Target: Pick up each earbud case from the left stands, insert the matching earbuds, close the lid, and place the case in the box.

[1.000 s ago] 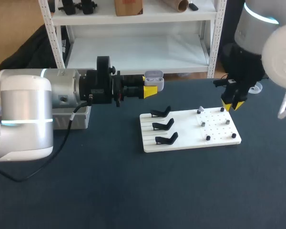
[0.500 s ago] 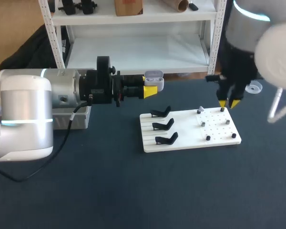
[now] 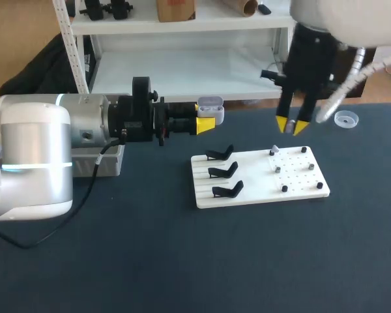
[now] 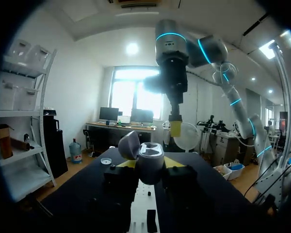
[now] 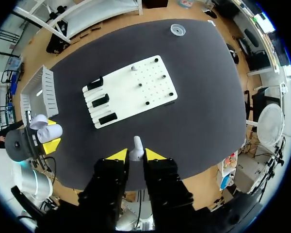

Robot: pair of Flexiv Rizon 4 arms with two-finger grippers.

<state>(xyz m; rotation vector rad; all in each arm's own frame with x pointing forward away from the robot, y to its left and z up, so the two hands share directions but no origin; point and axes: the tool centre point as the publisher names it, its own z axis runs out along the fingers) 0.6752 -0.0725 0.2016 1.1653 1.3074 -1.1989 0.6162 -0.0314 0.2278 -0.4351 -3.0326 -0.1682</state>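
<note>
1. Right pincer point(image 3: 291, 126) is pinching a small white earbud point(image 5: 136, 147) between its almost-closed yellow tips, hanging above the far edge of the white board point(image 3: 247, 190).
2. It is coming away from the board's peg field. A second ago it was sitting low over the far right corner, and now it is riding higher and further left, toward my other arm.
3. Left pincer point(image 3: 208, 119) is gripping the earbud case point(image 3: 210, 104) from both sides, fingers spread only to the case's width. The lid is standing open. This arm is staying where it was a second ago, in the air behind the board's left end.
4. Three black stands point(image 3: 223, 171) are sitting bare on the board's left part.
5. By my reading, the pick is finishing and the carry to the case is getting under way. Seating the earbud is coming next, while closing the lid and dropping the case in the grey box point(image 3: 114, 163) are still waiting.
</note>
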